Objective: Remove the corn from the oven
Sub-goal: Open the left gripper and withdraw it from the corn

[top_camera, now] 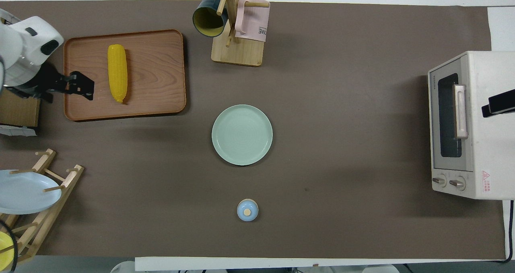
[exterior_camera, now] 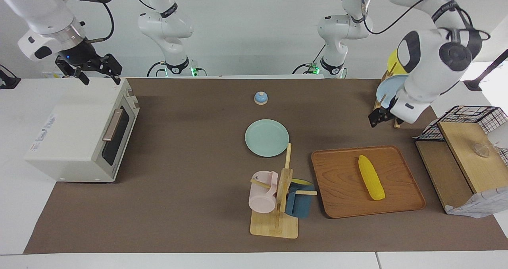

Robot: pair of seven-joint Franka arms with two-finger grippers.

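Note:
The yellow corn (exterior_camera: 371,177) lies on a brown wooden tray (exterior_camera: 341,205) toward the left arm's end of the table; it also shows in the overhead view (top_camera: 117,72). The cream-white oven (exterior_camera: 71,138) stands at the right arm's end with its dark glass door shut; it also shows in the overhead view (top_camera: 483,83). My right gripper (exterior_camera: 97,72) is open and empty in the air over the oven's top. My left gripper (exterior_camera: 380,117) hangs over the tray's edge (top_camera: 72,110) beside the corn, holding nothing.
A pale green plate (exterior_camera: 266,137) lies mid-table, with a small blue bell (exterior_camera: 260,97) nearer the robots. A wooden mug tree (exterior_camera: 282,189) holds a pink and a blue mug. A plate rack (top_camera: 44,192) and a wire-and-wood rack (exterior_camera: 468,150) stand at the left arm's end.

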